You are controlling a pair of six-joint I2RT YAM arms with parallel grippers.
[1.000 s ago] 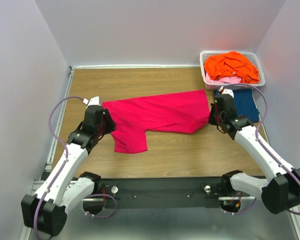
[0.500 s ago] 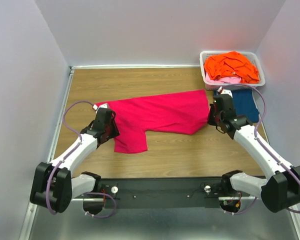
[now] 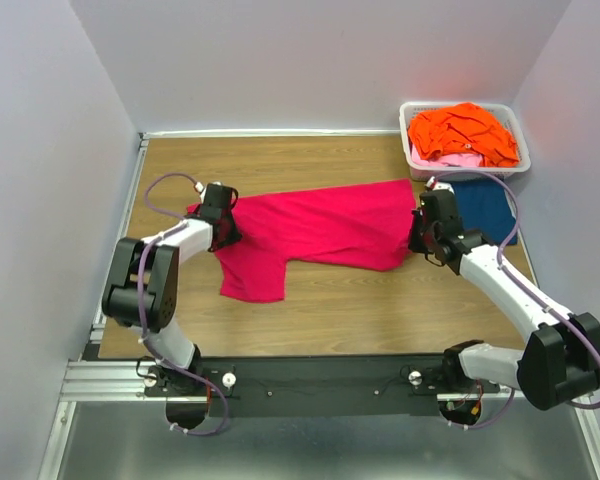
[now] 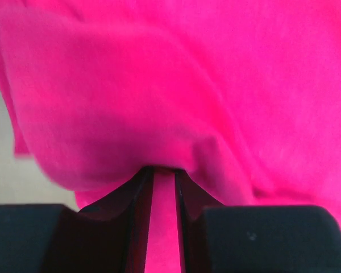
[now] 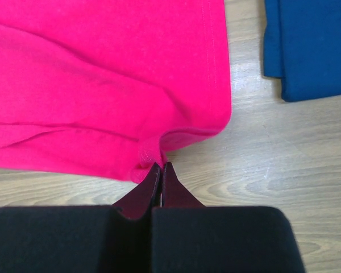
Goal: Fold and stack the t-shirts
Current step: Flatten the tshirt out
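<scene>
A bright magenta-pink t-shirt (image 3: 320, 225) lies spread across the middle of the table. My left gripper (image 3: 226, 229) is at its left edge and closing on a fold of the magenta cloth (image 4: 159, 114), which bunches over the fingertips (image 4: 163, 170). My right gripper (image 3: 416, 238) is at the shirt's right edge, shut on the near corner of its hem (image 5: 150, 156). A dark blue t-shirt (image 3: 488, 205) lies folded flat to the right of my right gripper; it also shows in the right wrist view (image 5: 312, 45). Orange t-shirts (image 3: 463, 132) and a pale pink one (image 3: 460, 159) sit in the basket.
A white plastic basket (image 3: 412, 150) stands at the back right corner, against the right wall. Bare wood shows along the back (image 3: 270, 160) and along the front (image 3: 360, 310). A metal rail runs down the table's left side (image 3: 120, 260).
My left gripper has come down onto the shirt's left edge, and the sleeve part has shifted. My right gripper has edged slightly left.
</scene>
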